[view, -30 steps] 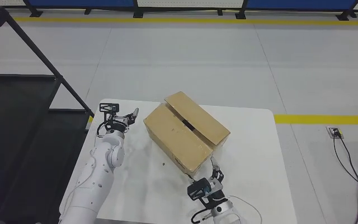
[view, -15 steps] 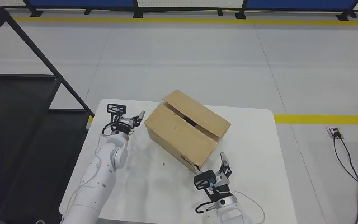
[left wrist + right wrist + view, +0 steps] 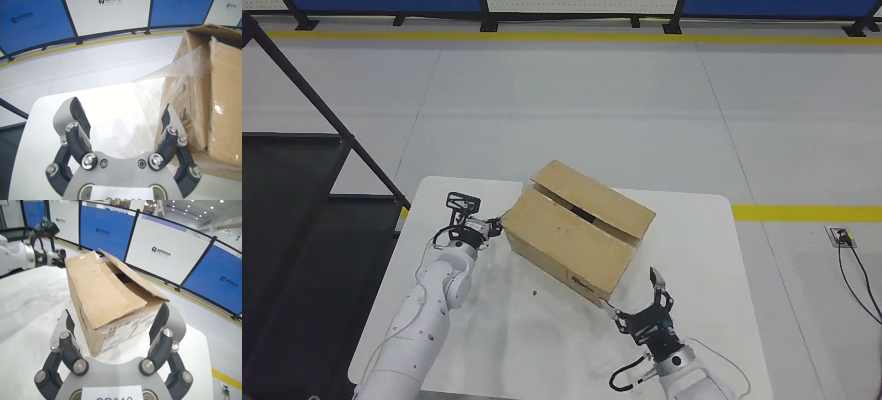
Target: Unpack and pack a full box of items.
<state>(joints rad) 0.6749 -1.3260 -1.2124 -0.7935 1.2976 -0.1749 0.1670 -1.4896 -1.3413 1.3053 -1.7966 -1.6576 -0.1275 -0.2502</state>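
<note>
A brown cardboard box (image 3: 577, 235) stands at an angle in the middle of the white table (image 3: 492, 340). Its top flaps (image 3: 105, 285) are ajar over a dark gap, and a loose strip of clear tape (image 3: 170, 70) hangs off one end. My left gripper (image 3: 492, 225) is open right at the box's left end; in the left wrist view, the left gripper (image 3: 123, 116) has the box (image 3: 208, 94) just beside one finger. My right gripper (image 3: 637, 295) is open at the box's near right corner, and that corner (image 3: 98, 344) sits between its fingers (image 3: 160, 321).
A tiny dark speck (image 3: 533, 293) lies on the table in front of the box. A black metal frame (image 3: 302, 100) stands off the table's left side. The table's front left and far right parts are bare.
My left gripper has moved right, up to the box's end. My right gripper has shifted right along the near side to the box's corner. The box has turned slightly.
</note>
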